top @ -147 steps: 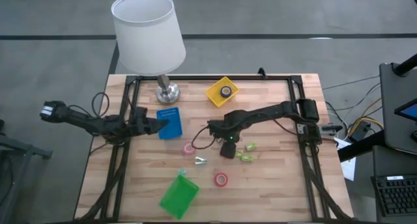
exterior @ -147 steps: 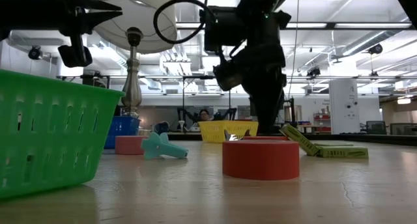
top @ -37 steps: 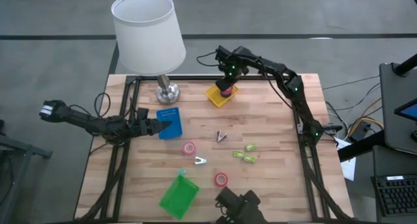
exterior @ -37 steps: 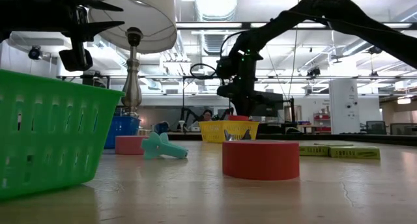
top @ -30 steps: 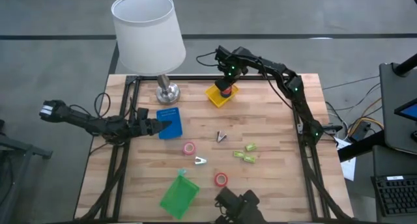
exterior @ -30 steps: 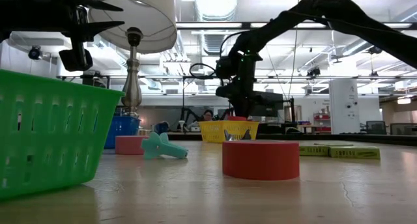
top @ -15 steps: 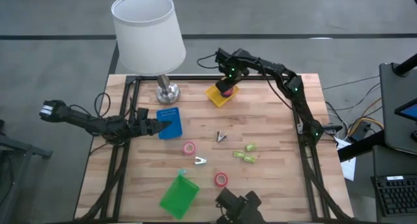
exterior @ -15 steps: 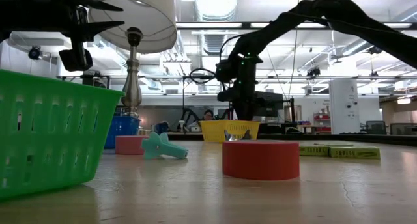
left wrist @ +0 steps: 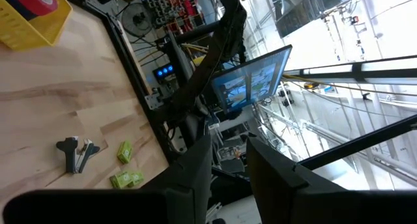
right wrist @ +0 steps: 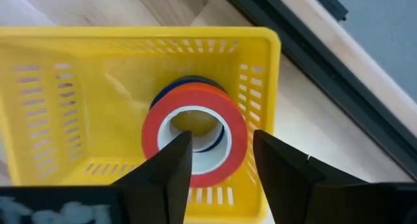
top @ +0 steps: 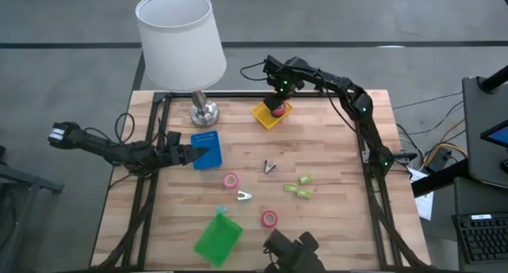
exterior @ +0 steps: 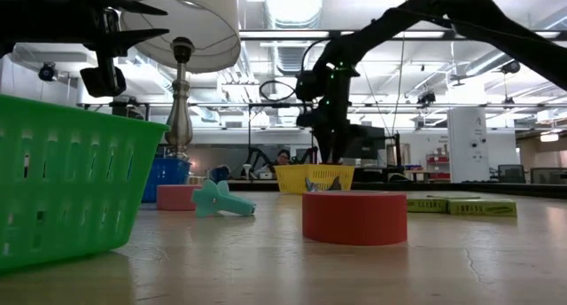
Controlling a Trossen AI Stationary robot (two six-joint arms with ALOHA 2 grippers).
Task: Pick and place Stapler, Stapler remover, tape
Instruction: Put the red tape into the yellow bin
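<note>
Red ring-shaped tape roll [right wrist: 195, 144], atop a dark blue one in yellow slotted basket [right wrist: 78, 87]; right gripper [right wrist: 218, 160] jaws released around it, left gripper [top: 193, 153] jaws indeterminate.

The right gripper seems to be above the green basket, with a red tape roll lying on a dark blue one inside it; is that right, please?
Not quite: the basket is yellow, not green. The right wrist view shows the right gripper above the yellow basket, with the red tape roll lying on the dark blue one inside it. The green basket sits at the table's near edge in the high view.
</note>
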